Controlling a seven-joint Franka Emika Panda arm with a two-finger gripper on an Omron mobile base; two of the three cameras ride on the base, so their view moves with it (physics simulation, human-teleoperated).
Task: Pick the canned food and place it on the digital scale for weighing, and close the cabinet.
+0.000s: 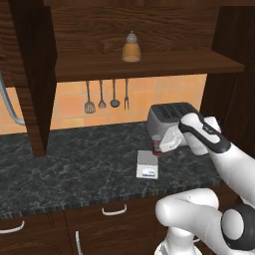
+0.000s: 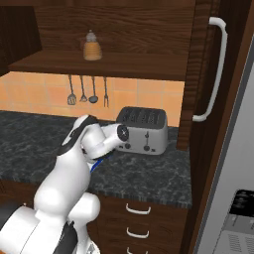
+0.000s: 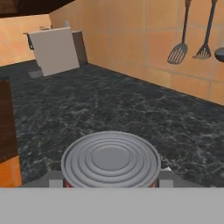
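the hand grips the can above the scale's right edge; it should move left, centre it over the platform, lower, then release.

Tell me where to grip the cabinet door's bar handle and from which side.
Grip the long straight middle of the bar handle, coming from the open room side in front of the door. The bar stands upright and clear of the cabinet door, leaving room behind it for a finger.
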